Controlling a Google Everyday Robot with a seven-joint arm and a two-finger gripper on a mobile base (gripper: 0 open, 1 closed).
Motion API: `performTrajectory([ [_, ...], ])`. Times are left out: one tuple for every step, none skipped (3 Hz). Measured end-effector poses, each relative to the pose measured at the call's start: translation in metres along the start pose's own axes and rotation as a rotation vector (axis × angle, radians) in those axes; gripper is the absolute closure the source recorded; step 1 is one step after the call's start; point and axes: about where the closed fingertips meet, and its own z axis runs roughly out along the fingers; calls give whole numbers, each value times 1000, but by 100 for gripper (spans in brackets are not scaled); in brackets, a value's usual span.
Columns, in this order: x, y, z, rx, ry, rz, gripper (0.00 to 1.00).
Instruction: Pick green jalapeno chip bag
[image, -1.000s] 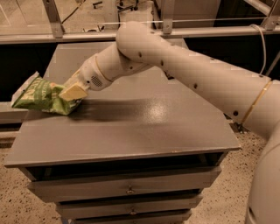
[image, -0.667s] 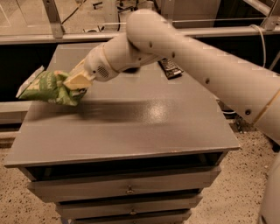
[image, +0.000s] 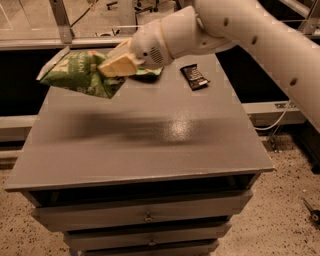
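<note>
The green jalapeno chip bag (image: 75, 72) is olive-green with pale lettering and a white sealed end at its upper left. It hangs tilted in the air above the far left part of the grey cabinet top (image: 150, 145). My gripper (image: 112, 66) is shut on the bag's right side, with its cream fingers (image: 120, 63) pinching it. The white arm reaches in from the upper right.
A small black wrapper (image: 194, 76) lies on the far right of the cabinet top. A bit of brighter green pouch (image: 150, 72) shows just behind my wrist. Drawers (image: 145, 217) face the front. A metal rail (image: 60, 42) runs behind the cabinet.
My gripper has risen and moved right and away from the left edge, carrying the chip bag higher above the cabinet top. The black wrapper has come into view.
</note>
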Motion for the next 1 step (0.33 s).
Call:
performTrajectory([
  [-1,1,-15,0,-10,8,100],
])
